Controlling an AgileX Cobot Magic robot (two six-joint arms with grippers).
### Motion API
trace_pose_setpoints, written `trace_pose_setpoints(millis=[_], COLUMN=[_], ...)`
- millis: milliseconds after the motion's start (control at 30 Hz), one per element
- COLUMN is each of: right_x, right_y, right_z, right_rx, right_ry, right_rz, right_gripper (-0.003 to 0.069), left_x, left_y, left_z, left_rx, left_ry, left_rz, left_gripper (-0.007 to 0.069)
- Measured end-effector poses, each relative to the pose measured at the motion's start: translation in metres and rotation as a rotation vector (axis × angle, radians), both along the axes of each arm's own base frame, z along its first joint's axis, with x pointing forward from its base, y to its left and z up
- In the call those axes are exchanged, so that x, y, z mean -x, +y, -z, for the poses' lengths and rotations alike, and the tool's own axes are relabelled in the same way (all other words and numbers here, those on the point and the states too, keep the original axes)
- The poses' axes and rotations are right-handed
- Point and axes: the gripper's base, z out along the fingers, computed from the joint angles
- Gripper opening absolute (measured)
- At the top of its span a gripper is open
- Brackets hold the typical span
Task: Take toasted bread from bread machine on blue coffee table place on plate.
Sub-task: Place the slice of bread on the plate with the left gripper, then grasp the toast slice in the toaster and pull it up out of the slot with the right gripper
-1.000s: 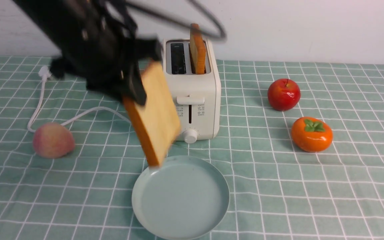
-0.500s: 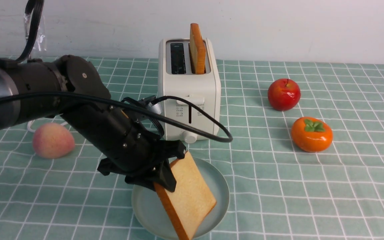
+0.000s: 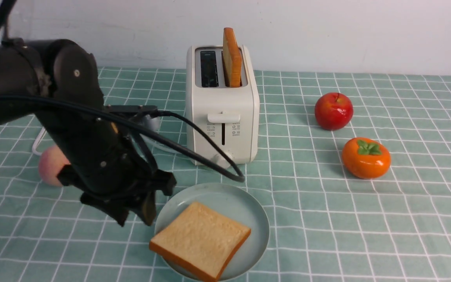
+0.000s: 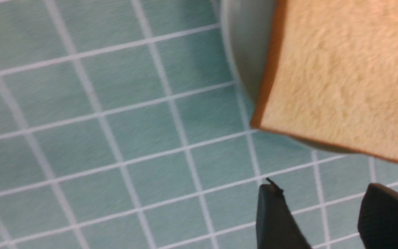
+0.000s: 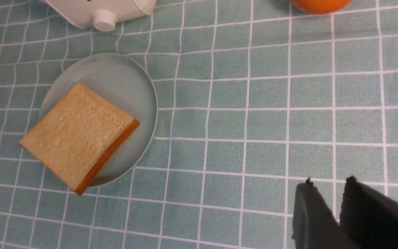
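One slice of toasted bread [image 3: 200, 239] lies flat on the pale blue-green plate [image 3: 249, 207], one corner over the near rim. The other slice [image 3: 231, 56] stands in the right slot of the cream bread machine [image 3: 225, 129]; its left slot is empty. My left gripper [image 3: 135, 211] is open and empty, just left of the plate above the checked table [image 3: 327, 235]. In the left wrist view the gripper [image 4: 320, 193] is apart from the slice [image 4: 340, 76]. My right gripper [image 5: 329, 182] is partly open and empty, far right of the plate [image 5: 116, 79] and slice [image 5: 74, 135].
A red apple [image 3: 333, 111] and an orange persimmon [image 3: 365, 157] sit right of the bread machine. A peach [image 3: 49, 164] lies half hidden behind my left arm. The arm's black cable [image 3: 210, 156] loops in front of the bread machine's knob.
My left gripper lowered the slice onto the plate, let it go and drew back to the left. The slice now lies flat. My right gripper rose a little.
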Motion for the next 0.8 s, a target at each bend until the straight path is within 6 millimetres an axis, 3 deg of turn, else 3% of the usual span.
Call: trace_pose_setpoints(millis=[33,67,133,200,233,300,333,400,433,500,533,567,800], right_x=[-0.007,-0.026,-0.038,-0.063,-0.073,-0.094,-0.097,-0.129,-0.132,-0.164,-0.166,-0.189,-0.253], right_y=[0.001,0.006,0.011,0.030,0.040,0.063,0.065,0.095,0.097,0.123,0.124,0.139,0.173], right_z=[-0.003,-0.009,-0.010,-0.020,-0.023,-0.028,-0.029,-0.034,-0.031,-0.034,-0.034,-0.029,-0.007], right_rx=[-0.003,-0.015,-0.014,-0.006,0.003,0.040,0.043,0.111,0.118,0.168,0.171,0.191,0.140], right_ry=[0.019,0.038,0.053,0.035,0.019,-0.035,-0.046,-0.135,-0.131,-0.226,-0.233,-0.290,-0.417], right_rz=[-0.009,-0.033,-0.059,-0.131,-0.163,-0.221,-0.223,-0.281,-0.285,-0.311,-0.312,-0.314,-0.281], right_gripper=[0.0158,0.0170,0.0176,0.0184,0.0187,0.0200,0.0204,0.0244,0.0248,0.0302,0.0307,0.0347,0.0465], left_x=[0.002,0.009,0.016,0.035,0.041,0.063,0.063,0.092,0.094,0.121,0.123,0.136,0.171], left_y=[0.004,0.012,0.017,0.027,0.029,0.036,0.036,0.044,0.045,0.053,0.054,0.059,0.072], left_z=[-0.004,-0.013,-0.019,-0.032,-0.036,-0.044,-0.044,-0.047,-0.046,-0.043,-0.042,-0.041,-0.041], left_rx=[-0.033,-0.073,-0.092,-0.088,-0.078,-0.037,-0.036,0.026,0.028,0.071,0.072,0.089,0.130], left_ry=[-0.006,-0.025,-0.047,-0.106,-0.129,-0.181,-0.183,-0.233,-0.233,-0.283,-0.285,-0.316,-0.363], left_rz=[-0.012,-0.041,-0.061,-0.078,-0.083,-0.098,-0.098,-0.113,-0.113,-0.121,-0.121,-0.126,-0.172], left_gripper=[0.0299,0.0225,0.0165,0.0020,-0.0008,-0.0014,-0.0014,-0.0014,-0.0014,-0.0014,-0.0014,-0.0014,-0.0014])
